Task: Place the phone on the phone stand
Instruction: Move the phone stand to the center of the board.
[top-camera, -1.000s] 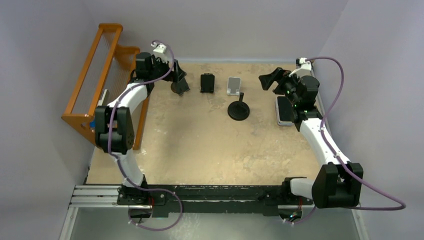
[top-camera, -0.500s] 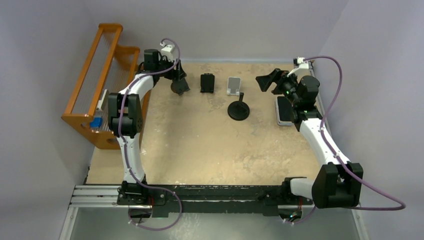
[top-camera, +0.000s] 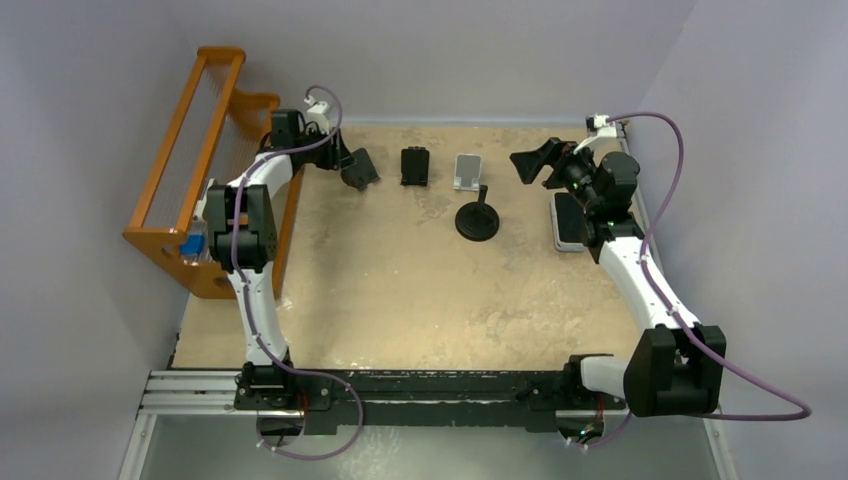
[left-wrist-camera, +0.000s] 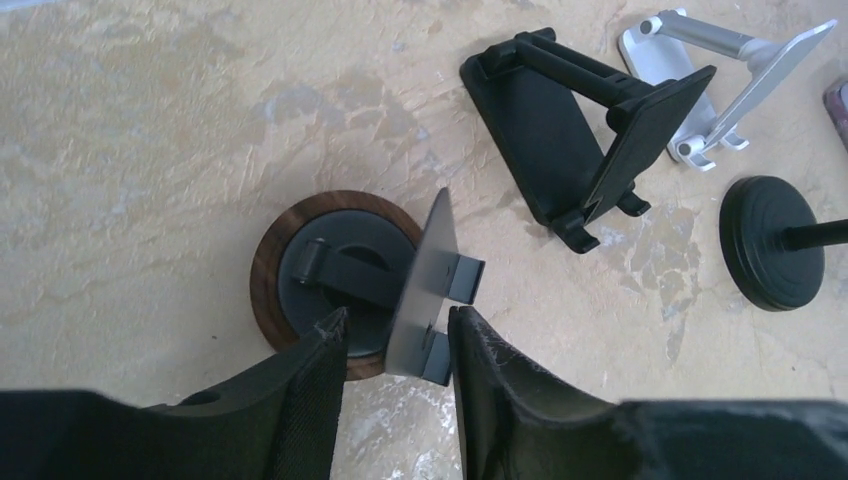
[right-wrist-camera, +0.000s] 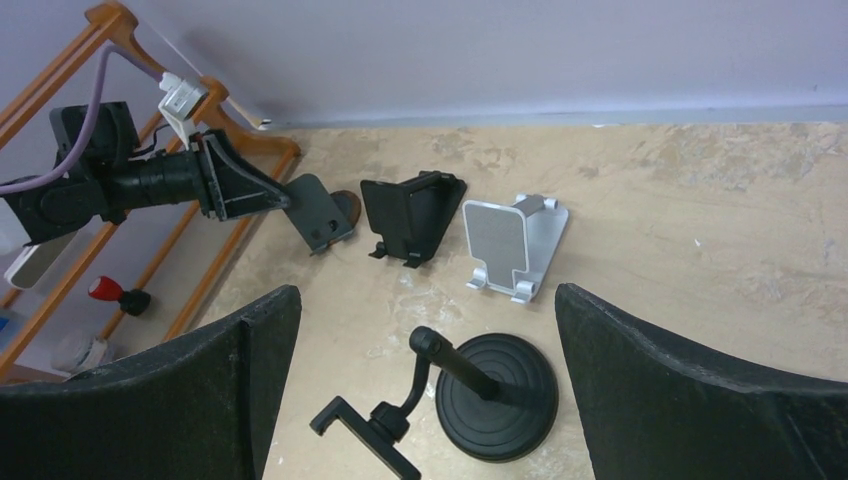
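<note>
phone: right arm is hiding half, behind its jaws.
wood-base stand: near rim is vanishing beneath the left jaws.
clamp stand: clamp is running off-frame between the right jaws.

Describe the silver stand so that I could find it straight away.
Look along the far edge of the sandy table, where small stands sit in a row. The silver stand is the rightmost there, beside a black folding stand and just behind a black round-based stand. It alone is pale metal; its neighbours are black.
</note>
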